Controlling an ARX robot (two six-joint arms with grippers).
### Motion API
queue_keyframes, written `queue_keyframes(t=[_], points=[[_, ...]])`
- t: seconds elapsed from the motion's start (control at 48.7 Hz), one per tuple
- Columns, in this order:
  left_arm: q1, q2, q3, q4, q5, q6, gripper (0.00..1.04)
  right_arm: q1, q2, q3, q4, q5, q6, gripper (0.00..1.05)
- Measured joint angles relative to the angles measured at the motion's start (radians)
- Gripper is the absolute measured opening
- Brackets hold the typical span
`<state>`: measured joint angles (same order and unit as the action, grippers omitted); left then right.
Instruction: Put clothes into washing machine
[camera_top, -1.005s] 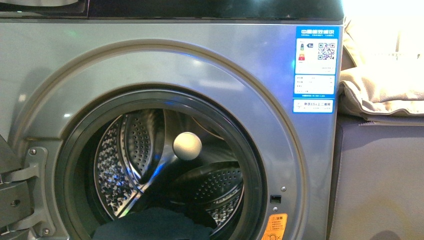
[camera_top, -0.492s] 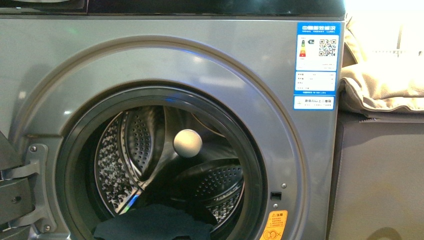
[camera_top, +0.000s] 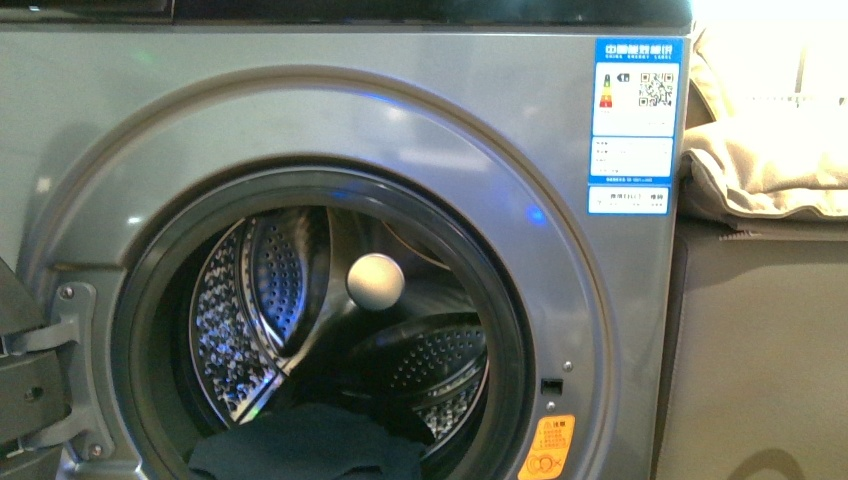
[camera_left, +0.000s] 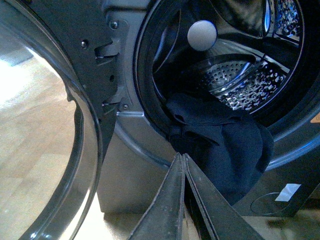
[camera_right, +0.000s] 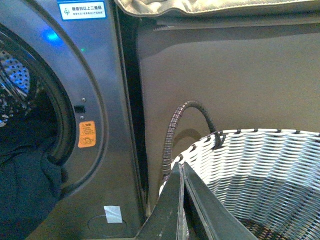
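Note:
The grey-silver washing machine (camera_top: 470, 130) fills the front view, its door open and its steel drum (camera_top: 250, 300) exposed. The dark navy clothes (camera_top: 305, 445) lie in the drum's mouth and hang over the black rim; they also show in the left wrist view (camera_left: 225, 150) and the right wrist view (camera_right: 25, 190). My left gripper (camera_left: 181, 156) is shut and empty, just below and in front of the hanging fabric. My right gripper (camera_right: 180, 165) is shut and empty, beside the machine's right side, over a wicker basket. Neither arm shows in the front view.
The open door (camera_left: 60, 150) with its glass stands to the left of the porthole. A white woven basket (camera_right: 260, 175) with a dark handle (camera_right: 185, 125) sits right of the machine. A beige cloth (camera_top: 770, 170) lies on a grey unit (camera_top: 760, 350) beside it.
The front view has shifted slightly; the machine sits a little higher in frame and more of the navy clothes shows at the drum's mouth.

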<state>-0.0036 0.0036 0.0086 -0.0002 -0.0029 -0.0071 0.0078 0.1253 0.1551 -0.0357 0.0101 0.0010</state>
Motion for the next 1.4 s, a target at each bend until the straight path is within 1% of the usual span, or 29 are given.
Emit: queue_keyframes(t=[0.739, 1.149, 1.169, 1.211, 1.231, 1.354, 1.395], points=[[0.000, 0.000, 0.000, 0.000, 0.001, 0.000, 0.04, -0.005, -0.119, -0.148, 0.032, -0.007, 0.000, 0.02], [0.000, 0.000, 0.000, 0.000, 0.002, 0.000, 0.04, -0.005, -0.121, -0.150, 0.032, -0.008, 0.000, 0.03], [0.000, 0.000, 0.000, 0.000, 0.002, 0.000, 0.04, -0.005, -0.121, -0.150, 0.032, -0.008, -0.002, 0.04], [0.000, 0.000, 0.000, 0.000, 0.002, 0.000, 0.04, -0.005, -0.121, -0.150, 0.032, -0.008, -0.001, 0.12], [0.000, 0.000, 0.000, 0.000, 0.002, 0.000, 0.06, -0.005, -0.121, -0.150, 0.032, -0.008, -0.001, 0.14], [0.000, 0.000, 0.000, 0.000, 0.002, 0.000, 0.27, -0.005, -0.121, -0.150, 0.032, -0.008, -0.001, 0.35], [0.000, 0.000, 0.000, 0.000, 0.002, 0.000, 0.38, -0.005, -0.121, -0.150, 0.032, -0.008, -0.001, 0.45]])
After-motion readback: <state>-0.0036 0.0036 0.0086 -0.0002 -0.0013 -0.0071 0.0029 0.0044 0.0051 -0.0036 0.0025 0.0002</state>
